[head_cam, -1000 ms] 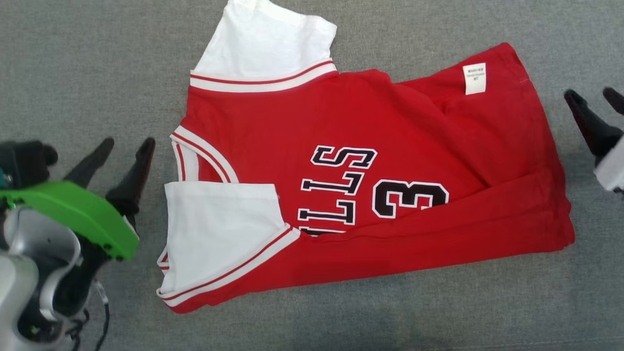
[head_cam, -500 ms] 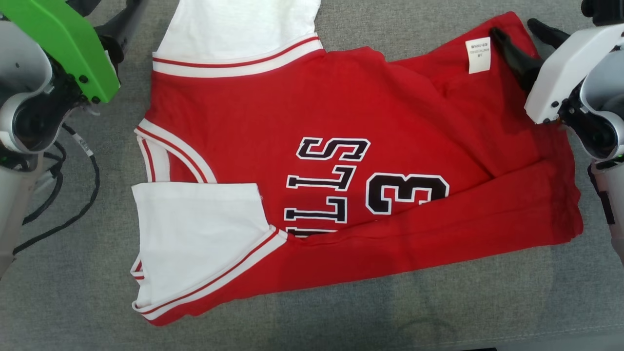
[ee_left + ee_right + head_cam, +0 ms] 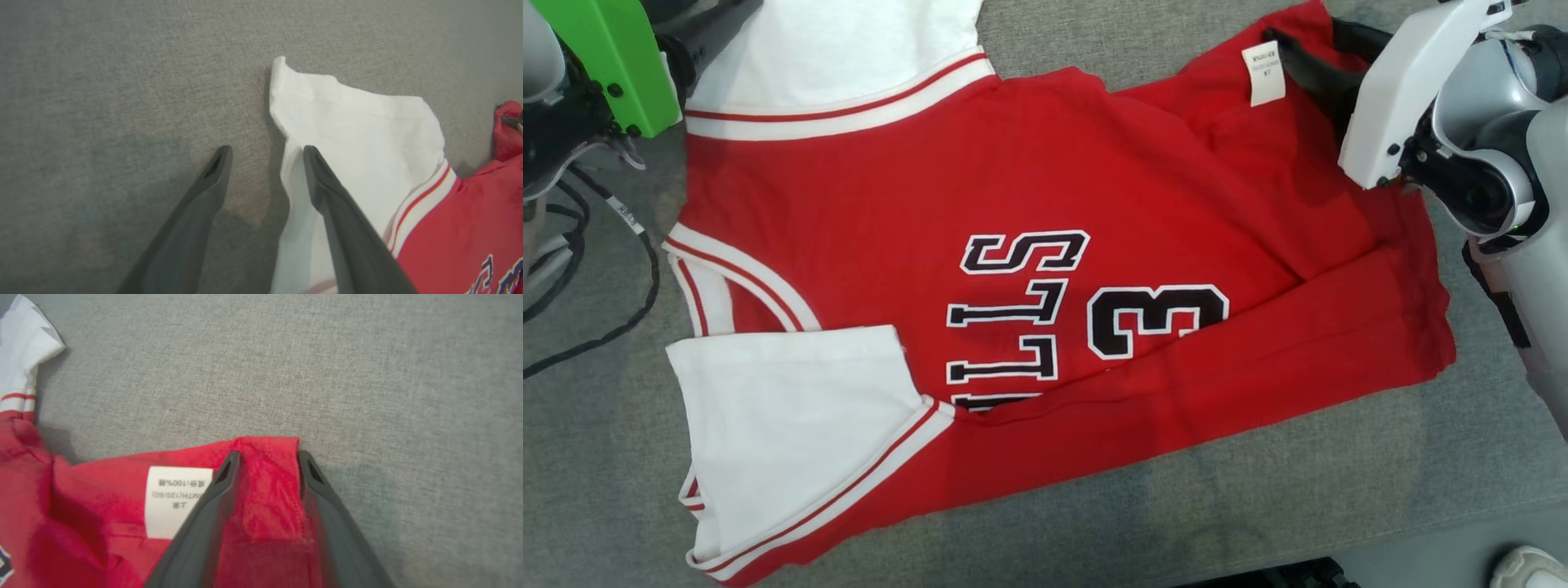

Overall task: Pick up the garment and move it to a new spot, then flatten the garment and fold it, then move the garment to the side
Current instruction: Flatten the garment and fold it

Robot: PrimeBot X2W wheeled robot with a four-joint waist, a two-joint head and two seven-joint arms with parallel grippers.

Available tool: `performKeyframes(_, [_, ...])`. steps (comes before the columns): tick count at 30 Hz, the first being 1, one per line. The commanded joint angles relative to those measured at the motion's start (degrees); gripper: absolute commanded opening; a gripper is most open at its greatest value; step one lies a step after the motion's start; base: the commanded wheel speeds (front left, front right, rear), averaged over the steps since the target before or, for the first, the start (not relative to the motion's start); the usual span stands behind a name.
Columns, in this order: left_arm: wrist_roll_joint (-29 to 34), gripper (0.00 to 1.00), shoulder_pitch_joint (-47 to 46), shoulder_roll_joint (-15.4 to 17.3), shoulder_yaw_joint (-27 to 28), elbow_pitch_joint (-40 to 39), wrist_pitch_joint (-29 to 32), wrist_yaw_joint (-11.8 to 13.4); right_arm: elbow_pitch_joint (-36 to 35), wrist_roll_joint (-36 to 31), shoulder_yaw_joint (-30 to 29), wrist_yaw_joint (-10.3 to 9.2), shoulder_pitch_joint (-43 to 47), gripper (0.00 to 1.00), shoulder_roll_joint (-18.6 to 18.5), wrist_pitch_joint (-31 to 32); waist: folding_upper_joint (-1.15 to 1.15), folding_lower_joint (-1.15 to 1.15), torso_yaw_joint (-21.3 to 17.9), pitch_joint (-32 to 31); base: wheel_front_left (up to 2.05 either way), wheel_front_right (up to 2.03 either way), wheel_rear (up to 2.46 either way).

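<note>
- Garment point(image 3: 1054, 204): one red jersey, spread mostly flat across the middle of the grey fabric-covered bench point(image 3: 1258, 490), collar toward 9 o'clock and hem toward 3 o'clock in the head view. Its lower edge is folded up over the front.
- Sleeves: two, both white with red-and-white striped trim. One point(image 3: 849, 49) lies at 11 o'clock and the other point(image 3: 792, 416) at 7 o'clock, folded in over the chest.
- Print: black white-edged letters "LLS" and one numeral "3" show, partly covered by the folded-up edge.
- Care label point(image 3: 1262, 73): one, white, at 1 o'clock near the hem corner.
- Right gripper point(image 3: 269, 457): at 1 o'clock on the garment, its two fingers apart and straddling the red hem corner just beside the label, with fabric between them.
- Left gripper point(image 3: 266, 152): at 11 o'clock, its two fingers spread apart. One is over the edge of the far white sleeve and the other over bare bench.
- Cable point(image 3: 637, 269): one black loop lying on the bench at 9 o'clock, clear of the collar.
</note>
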Motion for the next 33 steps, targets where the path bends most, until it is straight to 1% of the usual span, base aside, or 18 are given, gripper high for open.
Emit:
performKeyframes(1, [-0.68, 0.85, -0.95, 0.34, -0.11, 0.05, 0.43, -0.39, 0.8, 0.91, 1.93, 0.37, 1.74, 0.64, 0.26, 1.64, 0.0, 0.0, -1.44, 0.8, 0.0, 0.0, 0.0])
performKeyframes(2, [-1.25, 0.82, -1.33, 0.63, -0.45, 0.26, 0.99, -0.69, 0.11, 1.97, 2.81, 0.27, 1.83, 0.55, -0.76, 2.19, 0.0, 0.0, -1.93, 0.96, 0.0, 0.0, 0.0])
performKeyframes(3, [-0.75, 0.86, -1.72, 0.86, -0.68, 0.33, 0.83, -0.78, -0.19, 2.41, 3.15, 0.22, 1.84, 0.49, -1.17, 2.3, 0.0, 0.0, -2.13, 1.02, 0.0, 0.0, 0.0])
performKeyframes(4, [-0.52, 0.92, -1.98, 0.95, -0.74, 0.56, 0.56, -0.81, -0.28, 2.64, 3.37, 0.21, 1.8, 0.47, -1.46, 2.25, 0.0, 0.0, -2.37, 1.07, 0.0, 0.0, 0.0])
performKeyframes(8, [-0.41, 0.91, -2.99, 0.71, -1.68, 1.43, 0.18, -1.13, 0.05, 3.07, 3.85, 0.12, 1.67, 0.45, -2.32, 1.75, 0.0, 0.0, -2.93, 1.3, 0.0, 0.0, 0.0])
performKeyframes(9, [-0.53, 0.86, -3.19, 0.44, -1.87, 1.59, 0.1, -1.07, 0.12, 3.16, 3.99, 0.09, 1.56, 0.37, -2.44, 1.75, 0.0, 0.0, -2.99, 1.37, 0.0, 0.0, 0.0])
performKeyframes(10, [-0.67, 0.74, -3.4, 0.06, -2.17, 1.53, -0.14, -1.12, 0.09, 3.27, 4.23, 0.1, 1.49, 0.23, -2.59, 1.64, 0.0, 0.0, -3.01, 1.43, 0.0, 0.0, 0.0])
performKeyframes(11, [-1.17, 0.5, -3.5, -0.41, -2.28, 1.45, -0.57, -1.18, 0.05, 3.4, 4.45, 0.1, 1.42, 0.07, -2.62, 1.4, 0.0, 0.0, -3.0, 1.49, 0.0, 0.0, 0.0])
performKeyframes(12, [-1.46, 0.24, -3.58, -0.64, -2.37, 1.42, -1.01, -1.21, -0.17, 3.3, 4.8, 0.11, 1.23, 0.0, -2.63, 0.9, 0.0, 0.0, -2.98, 1.53, 0.0, 0.0, 0.0])
performKeyframes(13, [-1.39, 0.0, -3.75, -0.57, -2.68, 1.18, -1.38, -1.23, -0.07, 3.27, 4.97, 0.11, 1.08, 0.0, -2.7, 0.54, 0.0, 0.0, -2.94, 1.54, 0.0, 0.0, 0.0])
performKeyframes(16, [-0.88, 0.0, -4.26, 0.29, -3.9, -0.11, -4.05, -1.22, 1.55, 1.98, 4.34, 0.07, 0.5, 0.0, -3.22, -1.26, 0.0, 0.0, -2.59, 1.52, 0.0, 0.0, 0.0])
performKeyframes(19, [-2.16, 0.0, -4.21, 0.88, -4.44, -1.19, -6.79, -1.23, 3.32, 0.85, 2.89, -0.08, 0.31, 0.0, -2.82, -3.45, 0.0, 0.0, -1.9, 1.16, 0.0, 0.0, 0.0])
performKeyframes(22, [-3.48, 0.0, -3.41, 2.38, -5.42, -2.84, -9.14, -1.24, 4.51, -0.58, 0.83, -0.07, 1.01, 0.0, -2.25, -6.0, 0.0, 0.0, -1.07, 0.46, 0.0, 0.0, 0.0])
performKeyframes(23, [-3.48, 0.0, -3.41, 2.38, -5.42, -2.84, -9.14, -1.24, 4.51, -0.58, 0.83, -0.07, 1.01, 0.0, -2.25, -6.0, 0.0, 0.0, -1.07, 0.46, 0.0, 0.0, 0.0])
performKeyframes(28, [-5.81, 0.0, -1.37, 4.82, -6.21, -5.34, -13.15, -1.25, 5.63, -1.89, -1.87, -0.06, 2.9, 0.0, -1.79, -8.18, 0.0, 0.0, 0.26, -1.17, 0.0, 0.0, 0.0])
performKeyframes(33, [-8.11, 0.0, 0.09, 6.75, -7.25, -7.4, -15.7, -1.24, 5.3, -3.9, -5.69, 0.09, 4.34, 0.0, -1.44, -10.31, 0.0, 0.0, 1.23, -2.77, 0.0, 0.0, 0.0])
